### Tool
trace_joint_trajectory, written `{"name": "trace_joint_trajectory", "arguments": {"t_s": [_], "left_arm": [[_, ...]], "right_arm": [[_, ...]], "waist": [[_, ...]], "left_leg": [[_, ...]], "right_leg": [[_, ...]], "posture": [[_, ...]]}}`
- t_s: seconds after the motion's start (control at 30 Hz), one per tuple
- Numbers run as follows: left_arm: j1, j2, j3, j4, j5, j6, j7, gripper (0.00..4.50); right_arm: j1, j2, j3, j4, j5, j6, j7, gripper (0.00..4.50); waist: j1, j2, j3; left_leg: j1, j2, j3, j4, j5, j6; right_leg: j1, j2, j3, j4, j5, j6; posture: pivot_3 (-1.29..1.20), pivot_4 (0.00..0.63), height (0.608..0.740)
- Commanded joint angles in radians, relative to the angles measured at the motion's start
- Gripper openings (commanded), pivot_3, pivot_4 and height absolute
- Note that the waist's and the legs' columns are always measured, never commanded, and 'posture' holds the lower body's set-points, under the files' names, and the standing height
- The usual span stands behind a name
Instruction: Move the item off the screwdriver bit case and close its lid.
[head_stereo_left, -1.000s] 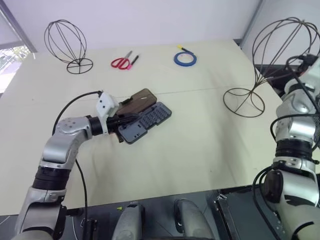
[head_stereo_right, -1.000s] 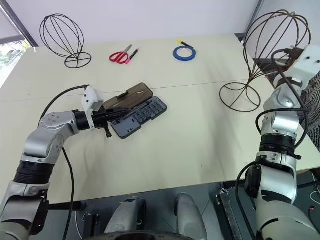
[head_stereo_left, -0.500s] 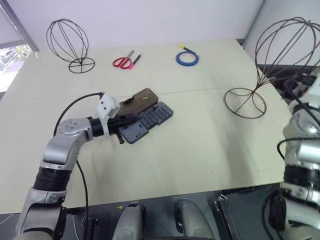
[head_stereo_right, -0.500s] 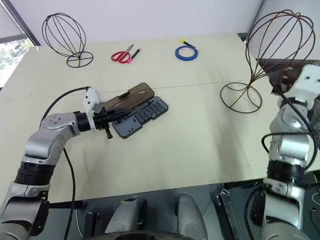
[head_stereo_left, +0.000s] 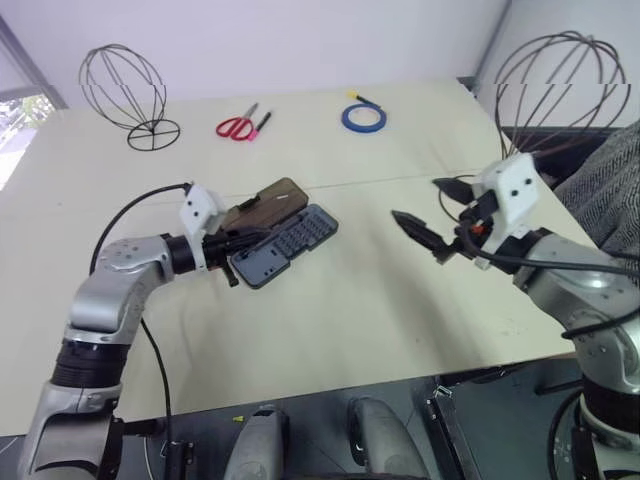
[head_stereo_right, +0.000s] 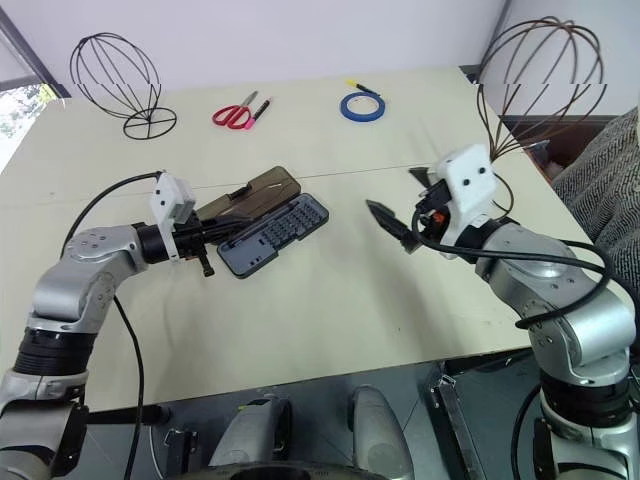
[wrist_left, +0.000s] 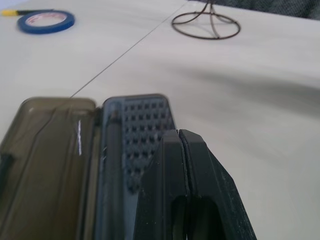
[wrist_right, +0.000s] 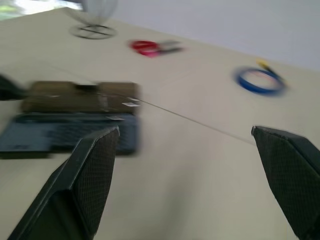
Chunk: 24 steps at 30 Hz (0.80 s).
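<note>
The flat blue-grey plastic screwdriver bit case (head_stereo_left: 283, 246) lay diagonally, smoky-brown lid (head_stereo_left: 262, 203) open beside it; left gripper (head_stereo_left: 236, 252) pinched closed, right gripper (head_stereo_left: 432, 214) spread wide.

Ring base of the item (head_stereo_left: 548, 90) hidden behind the right gripper (head_stereo_left: 428, 215).

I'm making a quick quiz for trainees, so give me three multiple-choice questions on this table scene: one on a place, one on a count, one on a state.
1. Where is the bronze wire head-shaped cage?
A) on the bit case
B) at the table's far right
C) beside the scissors

2. How many wire head forms are there?
A) one
B) two
C) three

3. The smoky-brown translucent lid of the blue-grey bit case is:
A) open
B) shut
C) detached

Answers:
1 B, it stands away from the case.
2 B, the bronze one and a black one.
3 A, it lies flat beside the bit rows.
</note>
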Motion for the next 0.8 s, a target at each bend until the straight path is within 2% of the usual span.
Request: {"name": "trace_joint_trajectory", "arguments": {"t_s": [0.03,0.13,0.33,0.47,0.8], "left_arm": [[0.034,0.041,0.071,-0.096,-0.039,0.036,0.015,0.0],[0.106,0.075,0.126,-0.164,-0.063,0.072,0.032,0.0],[0.212,0.109,0.229,-0.285,-0.124,0.153,0.082,0.0],[0.239,0.13,0.221,-0.287,-0.112,0.15,0.081,0.0],[0.223,0.135,0.259,-0.245,-0.124,0.134,0.128,0.0]], "right_arm": [[-0.09,-0.011,0.065,0.081,-0.02,-0.07,0.122,4.42],[-0.136,0.0,0.141,0.127,-0.059,-0.138,0.21,4.42],[-0.183,0.075,0.204,0.183,-0.078,-0.177,0.259,4.42],[-0.179,0.086,0.239,0.196,-0.134,-0.217,0.289,4.42],[-0.21,0.122,0.246,0.202,-0.144,-0.218,0.313,4.42]], "waist": [[-0.001,0.0,0.0],[0.0,0.0,0.0],[0.001,0.0,0.0],[0.006,0.0,0.0],[0.002,0.0,0.0]], "left_leg": [[0.0,0.0,0.001,0.0,0.0,0.0],[0.0,0.0,0.001,0.0,0.0,0.0],[0.0,0.0,-0.001,0.0,0.0,0.0],[-0.001,0.0,-0.001,0.0,0.0,0.0],[-0.001,0.0,-0.001,0.0,0.0,0.0]], "right_leg": [[0.0,-0.001,0.0,0.0,0.0,0.0],[0.0,-0.002,0.0,-0.001,0.0,0.0],[-0.001,-0.001,0.0,0.0,0.0,0.0],[-0.001,-0.001,-0.001,0.0,0.0,0.0],[-0.001,-0.001,-0.001,0.0,0.0,0.0]], "posture": [[0.0,0.15,0.74],[0.0,0.15,0.74],[0.0,0.15,0.74],[0.0,0.15,0.74],[0.0,0.15,0.74]]}}
